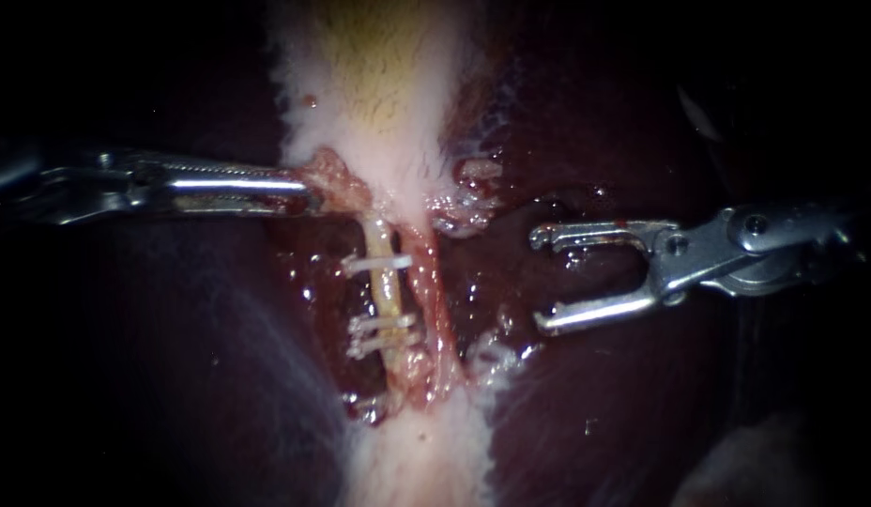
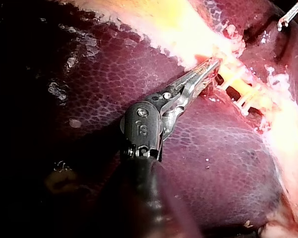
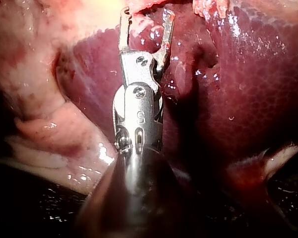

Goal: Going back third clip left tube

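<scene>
Your left instrument [image 1: 312, 192] is coming in from 9 o'clock. Its end effector is pinching a lump of tissue [image 1: 340, 180] from two sides, just at the upper end of the left tube [image 1: 387, 291]. This tube is lying near the centre of the endoscope view, running from 12 toward 6 o'clock. It is carrying three clips [image 1: 377, 264], one high and two close together lower down. Your right instrument [image 1: 541, 282] is entering from 3 o'clock. Its end effector is standing spread and empty, apart from the tube, and a red strand [image 1: 439, 300] is lying between them.

I am judging the spread tips to be the main danger. If you are swinging them toward 9 o'clock, or dipping them, a hooked tip may be catching the red strand or the ragged pale tissue [image 1: 496, 361] at 5 o'clock. The second danger is your left pull: with more force the lump may be tearing, or the tube may be stretching until a clip is slipping.

The liver [image 1: 201, 366] is shining wet all around, so it is probably soft and slippery. Toward 3 o'clock you are having free room, but around the tube the space is narrow.
</scene>
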